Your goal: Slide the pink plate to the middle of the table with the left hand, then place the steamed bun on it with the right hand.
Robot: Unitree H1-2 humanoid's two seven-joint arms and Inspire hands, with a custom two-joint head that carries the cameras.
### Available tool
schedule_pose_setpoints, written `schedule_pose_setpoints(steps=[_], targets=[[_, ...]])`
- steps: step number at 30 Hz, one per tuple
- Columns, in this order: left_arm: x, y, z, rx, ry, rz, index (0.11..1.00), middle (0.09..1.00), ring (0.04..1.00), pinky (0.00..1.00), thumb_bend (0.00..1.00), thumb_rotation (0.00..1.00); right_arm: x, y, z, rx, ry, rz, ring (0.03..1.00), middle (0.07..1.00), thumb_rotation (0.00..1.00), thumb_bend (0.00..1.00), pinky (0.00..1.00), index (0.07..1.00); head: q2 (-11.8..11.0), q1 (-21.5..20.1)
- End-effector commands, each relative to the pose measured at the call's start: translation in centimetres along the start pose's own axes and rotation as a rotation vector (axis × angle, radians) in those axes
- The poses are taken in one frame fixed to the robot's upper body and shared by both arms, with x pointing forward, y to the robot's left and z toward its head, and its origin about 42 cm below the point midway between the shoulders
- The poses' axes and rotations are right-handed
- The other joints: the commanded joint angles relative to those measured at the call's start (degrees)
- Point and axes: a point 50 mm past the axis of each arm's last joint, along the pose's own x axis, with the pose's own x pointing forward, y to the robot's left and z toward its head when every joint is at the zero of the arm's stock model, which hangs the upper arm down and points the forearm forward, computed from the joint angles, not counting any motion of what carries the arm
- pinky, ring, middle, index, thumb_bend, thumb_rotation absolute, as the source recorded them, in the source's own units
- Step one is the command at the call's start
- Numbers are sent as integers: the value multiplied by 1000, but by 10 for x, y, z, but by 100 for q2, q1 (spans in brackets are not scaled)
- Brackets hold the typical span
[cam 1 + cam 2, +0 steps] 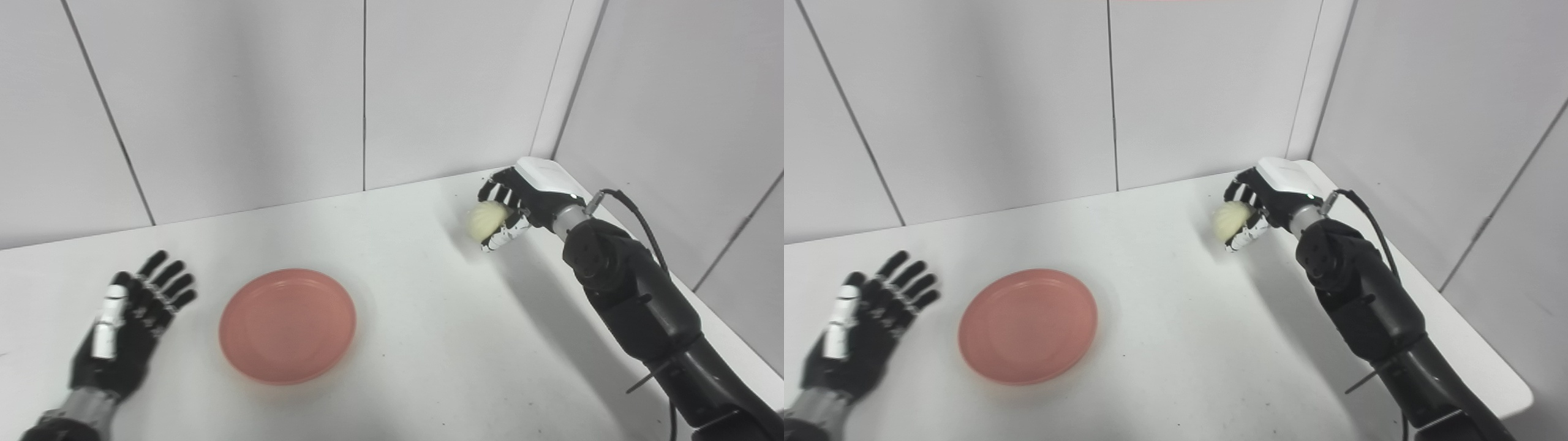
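Observation:
The pink plate (288,325) lies flat on the white table (429,343), left of centre, with nothing on it. My left hand (131,318) rests open to the plate's left, palm up with fingers spread, a short gap away from the rim. At the far right corner my right hand (514,211) is shut on the pale steamed bun (486,220), its fingers curled over the top and its thumb underneath. The bun (1230,220) seems to hang just above the tabletop, well apart from the plate (1028,324).
White panelled walls (367,92) close off the back and right sides of the table. The table's right edge (1513,380) runs close beside my right arm (637,306). Bare tabletop lies between the plate and the bun.

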Motion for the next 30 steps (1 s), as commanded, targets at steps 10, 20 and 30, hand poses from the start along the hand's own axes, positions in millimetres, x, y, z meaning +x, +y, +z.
schedule_pose_setpoints(steps=[10,20,30], targets=[[-1,-52,-41,-49,246,74,971,962,952,991,482,1000,21,-13,109,12,-354,34,379,476,0,507,375,565,194,1259],[16,-70,-44,-43,265,86,962,945,941,991,464,1000,18,0,173,52,-504,98,393,491,0,510,370,540,321,1818],[22,-78,-43,-39,273,83,954,936,936,974,474,1000,19,28,207,85,-575,175,366,474,0,506,350,558,424,1845]])
